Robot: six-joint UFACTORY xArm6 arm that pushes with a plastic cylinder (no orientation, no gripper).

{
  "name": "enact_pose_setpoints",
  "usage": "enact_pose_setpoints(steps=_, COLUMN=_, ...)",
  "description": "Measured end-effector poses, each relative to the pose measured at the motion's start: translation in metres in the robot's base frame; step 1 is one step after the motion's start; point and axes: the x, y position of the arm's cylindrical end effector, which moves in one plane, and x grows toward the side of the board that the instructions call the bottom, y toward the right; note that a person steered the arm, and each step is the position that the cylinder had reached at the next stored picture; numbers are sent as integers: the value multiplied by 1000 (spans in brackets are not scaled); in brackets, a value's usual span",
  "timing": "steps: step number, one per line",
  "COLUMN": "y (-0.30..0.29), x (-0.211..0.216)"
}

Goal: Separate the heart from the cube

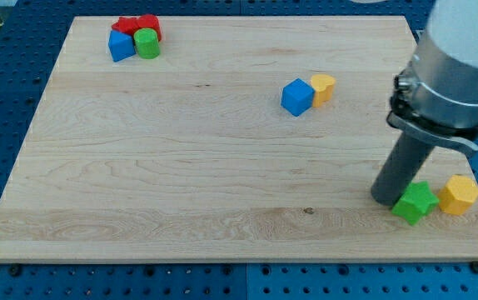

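Camera view: yellow heart touching blue cube, pair well up and left of my tip, not yet separated. Tip, bare rod grasping nothing, rests beside green star; yellow hexagon block just right. Far top-left cluster untouched.
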Motion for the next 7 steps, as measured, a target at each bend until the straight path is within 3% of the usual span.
enact_pose_setpoints(steps=1, y=12, x=-1)
enact_pose_setpoints(steps=2, y=-21, x=-9)
enact_pose_setpoints(steps=4, y=-174, x=-44)
enact_pose_setpoints(steps=5, y=-230, x=-92)
enact_pose_setpoints(steps=7, y=-223, x=-185)
